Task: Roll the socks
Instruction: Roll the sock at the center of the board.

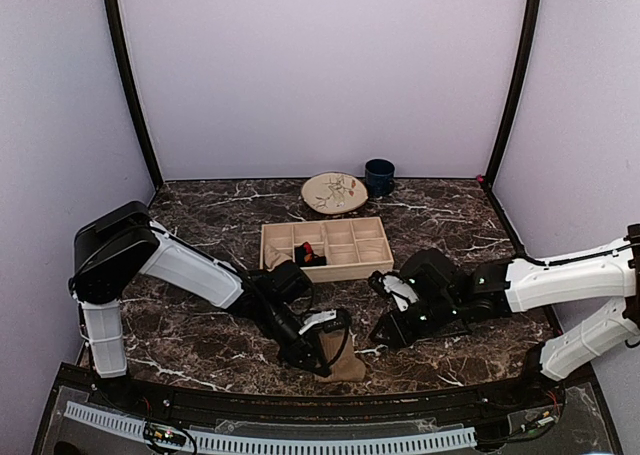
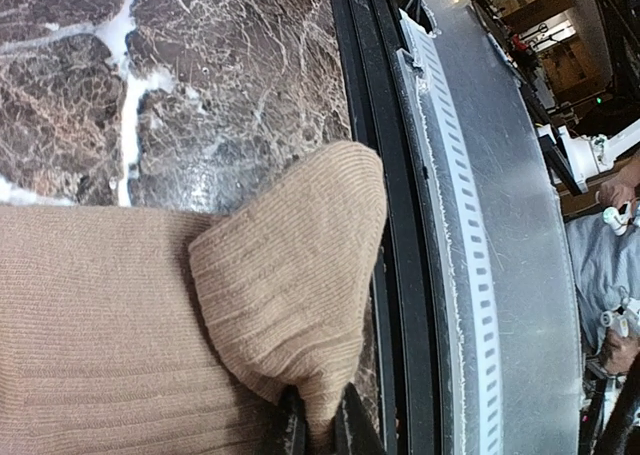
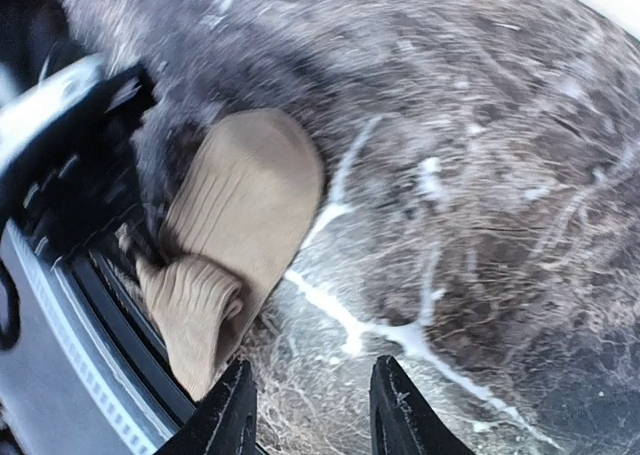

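Lying on the table (image 1: 200,215) at its near edge, the tan sock (image 2: 150,315) has one end folded over, pinched in the left gripper (image 2: 318,422); the right gripper (image 3: 312,407), spread and empty, hovers near, sock ahead and left of its fingers

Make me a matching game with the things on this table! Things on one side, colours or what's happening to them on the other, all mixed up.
Things:
1. tan sock
2. mug
3. plate
4. wooden box

Clues:
A. dark blue
B. split into compartments
C. pinched by the left tool
D. cream with a pattern

Pairs: 1-C, 2-A, 3-D, 4-B
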Controlling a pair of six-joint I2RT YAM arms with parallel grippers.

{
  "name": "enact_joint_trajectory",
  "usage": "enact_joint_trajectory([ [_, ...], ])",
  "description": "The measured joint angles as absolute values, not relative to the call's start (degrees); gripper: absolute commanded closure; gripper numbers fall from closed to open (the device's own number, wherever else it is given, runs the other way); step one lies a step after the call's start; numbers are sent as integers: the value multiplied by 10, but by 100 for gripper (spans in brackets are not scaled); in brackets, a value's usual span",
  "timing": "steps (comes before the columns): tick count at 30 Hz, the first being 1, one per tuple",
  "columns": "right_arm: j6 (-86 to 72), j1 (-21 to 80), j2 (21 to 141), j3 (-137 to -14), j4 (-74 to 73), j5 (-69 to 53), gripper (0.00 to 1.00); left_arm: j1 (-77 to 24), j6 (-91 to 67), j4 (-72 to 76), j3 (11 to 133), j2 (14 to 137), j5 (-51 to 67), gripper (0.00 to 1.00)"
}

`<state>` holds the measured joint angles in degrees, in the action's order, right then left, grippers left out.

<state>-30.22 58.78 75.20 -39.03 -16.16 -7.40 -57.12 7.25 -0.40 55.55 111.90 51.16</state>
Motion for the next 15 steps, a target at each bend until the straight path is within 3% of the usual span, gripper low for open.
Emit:
enact_joint_trajectory([
  [15, -210, 732, 778, -405, -132, 34, 61, -551, 71, -49, 580, 1145, 565, 94],
])
